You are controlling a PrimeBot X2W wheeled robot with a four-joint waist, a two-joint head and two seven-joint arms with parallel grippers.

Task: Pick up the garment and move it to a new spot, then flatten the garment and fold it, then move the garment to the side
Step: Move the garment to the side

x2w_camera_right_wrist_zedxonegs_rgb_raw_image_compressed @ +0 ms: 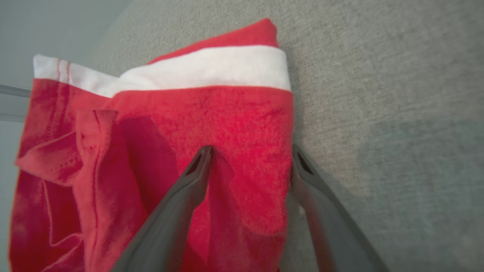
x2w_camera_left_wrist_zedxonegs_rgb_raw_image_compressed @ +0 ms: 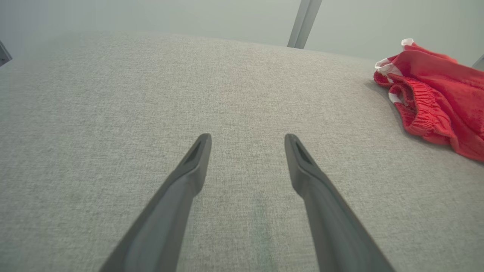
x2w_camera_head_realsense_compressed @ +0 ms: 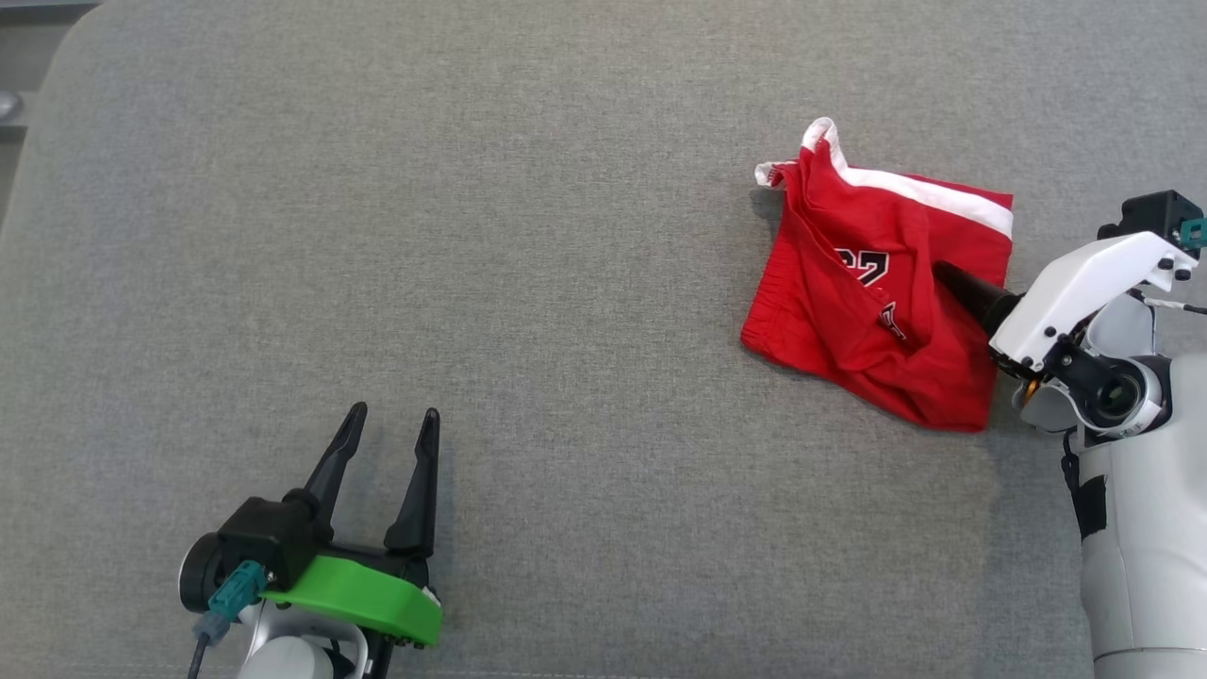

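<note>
One red garment (x2w_camera_head_realsense_compressed: 820, 321), rumpled; its edge sits between right jaws, spread wide, unclenched. Left jaws released, well apart from it.

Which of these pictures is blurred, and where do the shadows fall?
Head view: sharp, even light, a soft shadow left of the garment. Right wrist view: the garment is blurred, with a dim patch on the grey surface. Left wrist view: the lens curves the far edge.
</note>
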